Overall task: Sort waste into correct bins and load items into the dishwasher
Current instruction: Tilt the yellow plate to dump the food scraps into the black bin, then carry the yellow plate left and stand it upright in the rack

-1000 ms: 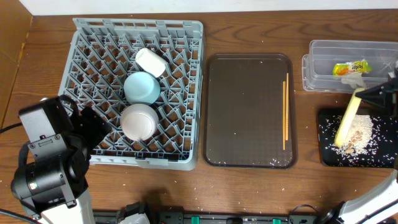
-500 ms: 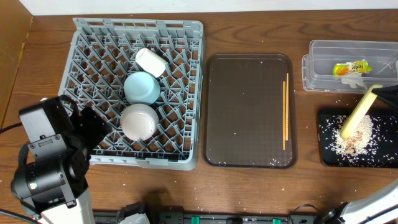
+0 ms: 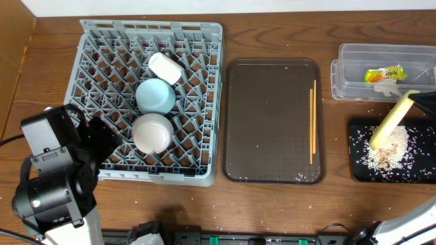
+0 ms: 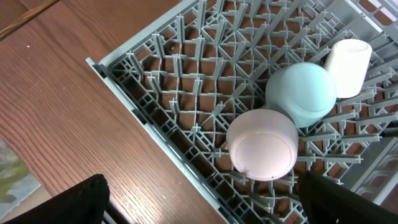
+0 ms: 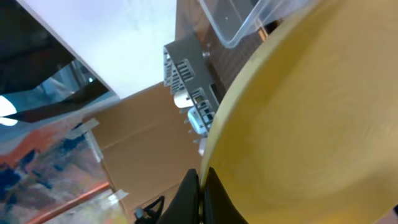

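Overhead: we're seeing the dish rack point(image 3: 95, 41) sitting toward 10 o'clock, w/ the pinkish-white cup point(image 3: 165, 67), light blue bowl point(image 3: 155, 95) and white bowl point(image 3: 150, 133) lying in a line inside it, cup at 12, white bowl at 6. The brown tray point(image 3: 272, 122) is sitting at centre; the chopsticks point(image 3: 313, 122) are lying along its 3 o'clock edge. The clear container point(image 3: 354, 54) is sitting at 2 o'clock, holding the snack wrapper point(image 3: 383, 74). The black bin point(image 3: 422, 170) is sitting at 4 o'clock w/ rice bits point(image 3: 390, 150) lying in it. The pale yellow plate point(image 3: 392, 120) is tilting steeply over the bin, and the right gripper point(image 3: 417, 99) is pinching its upper edge.

Left wrist: the left gripper point(image 4: 205, 186) is hanging above the rack's edge and the wood table point(image 4: 62, 112), fingers point(image 4: 81, 199) spread wide, holding nothing. The white bowl is sitting nearest, at approx centre; blue bowl and cup are trailing toward 2 o'clock.

Right wrist: the plate is filling the frame from 3 to 6 o'clock; the fingers point(image 5: 186, 193) are clamping its rim at 6. The container corner is showing at 12.
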Controlling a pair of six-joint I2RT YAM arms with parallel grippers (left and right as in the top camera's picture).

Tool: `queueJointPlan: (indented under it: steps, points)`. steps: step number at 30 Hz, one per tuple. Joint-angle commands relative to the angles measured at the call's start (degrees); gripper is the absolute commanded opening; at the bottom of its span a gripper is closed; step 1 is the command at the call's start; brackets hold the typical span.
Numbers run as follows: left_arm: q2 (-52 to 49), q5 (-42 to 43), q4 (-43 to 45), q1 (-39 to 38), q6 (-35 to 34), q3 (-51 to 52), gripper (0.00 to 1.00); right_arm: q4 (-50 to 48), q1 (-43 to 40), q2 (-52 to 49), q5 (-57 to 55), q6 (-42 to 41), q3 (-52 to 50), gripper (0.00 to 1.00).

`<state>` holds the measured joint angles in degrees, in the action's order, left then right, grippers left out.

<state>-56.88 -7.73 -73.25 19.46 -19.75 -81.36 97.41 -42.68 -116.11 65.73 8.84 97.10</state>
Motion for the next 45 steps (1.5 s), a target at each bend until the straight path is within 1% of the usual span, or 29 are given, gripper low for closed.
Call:
queueJointPlan:
  steps: [1,7,12,15,20,21,24,28,30,33,34,36,37,39,41,45]
  points:
    - [-0.1,-0.7,-0.1,0.2,-0.7,-0.6,0.98,0.1,-0.3,1.8,3.6,-0.2,-0.1,0.01]
    - [-0.1,-0.7,-0.1,0.2,-0.7,-0.6,0.98,0.1,0.3,4.9,4.2,-0.2,-0.1,0.01]
    - [-0.1,-0.7,-0.1,0.2,-0.7,-0.6,0.98,0.1,2.0,12.6,4.4,-0.8,-0.1,0.01]
    - [-0.1,-0.7,-0.1,0.2,-0.7,-0.6,0.98,-1.6,3.2,17.5,4.2,-1.1,-0.1,0.01]
    - [-0.1,-0.7,-0.1,0.2,-0.7,-0.6,0.98,-4.9,6.0,21.5,-3.1,-8.8,-0.1,0.01]
    - [-0.1,-0.7,-0.1,0.2,-0.7,-0.6,0.98,-5.5,6.5,21.7,-3.4,-9.3,-0.1,0.01]
    - [-0.1,-0.7,-0.1,0.2,-0.7,-0.6,0.98,-6.2,8.2,21.9,-1.3,-9.2,-0.1,0.01]
    - [-0.1,-0.7,-0.1,0.2,-0.7,-0.6,0.98,-10.1,13.9,21.9,6.5,-9.0,-0.1,0.01]
    - [-0.1,-0.7,-0.1,0.2,-0.7,-0.6,0.98,-14.5,17.8,21.9,9.2,-10.1,-0.1,0.01]
    - [-0.1,-0.7,-0.1,0.2,-0.7,-0.6,0.98,-24.3,24.7,21.9,9.0,-17.2,-0.1,0.01]
    - [-0.1,-0.7,-0.1,0.2,-0.7,-0.6,0.98,-28.9,27.7,21.9,8.2,-20.9,-0.1,0.01]
    - [-0.1,-0.7,-0.1,0.2,-0.7,-0.6,0.98,-38.0,33.2,21.8,5.1,-28.2,-0.1,0.01]
    - [-0.1,-0.7,-0.1,0.2,-0.7,-0.6,0.98,-44.2,37.1,21.8,2.0,-32.5,-0.1,0.01]
    - [-0.1,-0.7,-0.1,0.2,-0.7,-0.6,0.98,-52.0,42.8,21.8,-3.1,-37.7,-0.1,0.01]
    - [-0.1,-0.7,-0.1,0.2,-0.7,-0.6,0.98,-60.4,49.1,21.7,-7.6,-40.5,-0.1,0.01]
    - [-0.1,-0.7,-0.1,0.2,-0.7,-0.6,0.98,-73.7,59.5,20.3,-11.5,-41.4,-0.1,0.01]
